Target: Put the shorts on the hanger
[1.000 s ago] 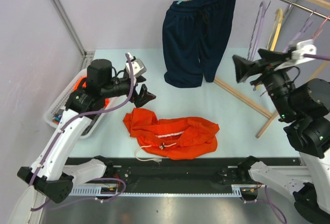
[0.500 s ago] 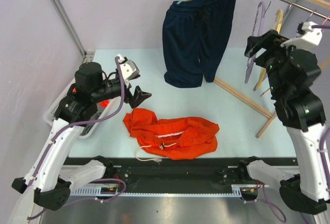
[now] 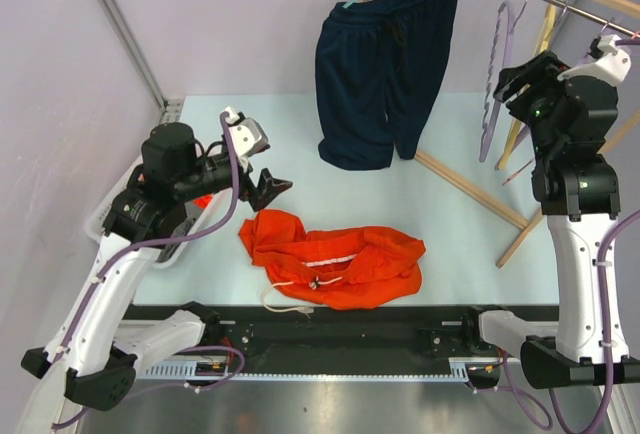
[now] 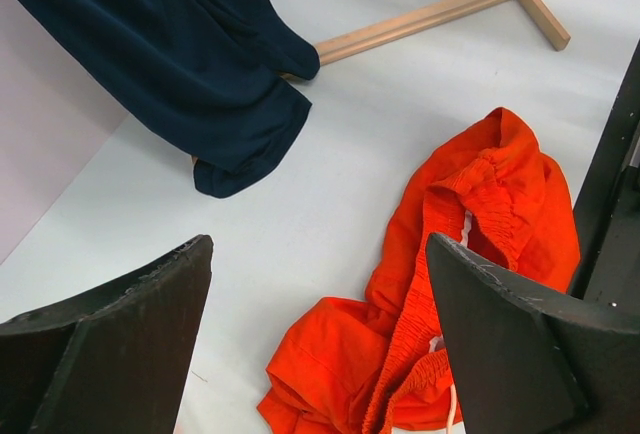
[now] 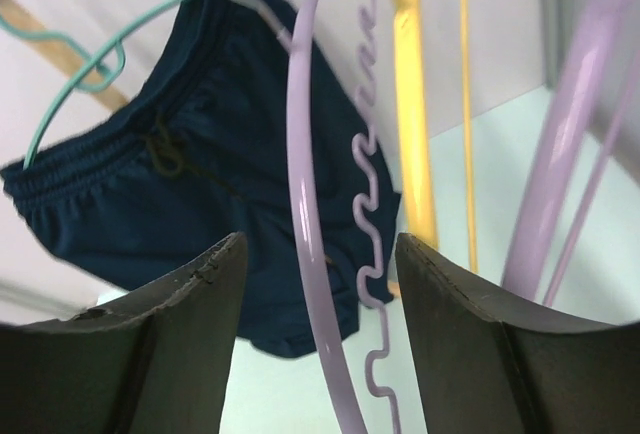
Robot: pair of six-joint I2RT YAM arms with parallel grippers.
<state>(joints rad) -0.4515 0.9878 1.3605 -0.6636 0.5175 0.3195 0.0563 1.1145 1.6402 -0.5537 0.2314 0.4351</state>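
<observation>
Lilac walls (image 3: pixel 230 24), pale table (image 3: pixel 290 139), seemingly wooden rack (image 3: pixel 470 186)

Bright, even, diffuse light falls from above. Shadows on the counter (image 3: pixel 460 224) are faint and soft-edged. The overhead view is sharp; close to its wrist camera, the right gripper (image 5: pixel 320 274) looks fairly sharp too.

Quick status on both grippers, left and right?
Left gripper: open, holding nothing.
Right gripper: open, lavender hanger lined up between its fingers, not gripped.
</observation>
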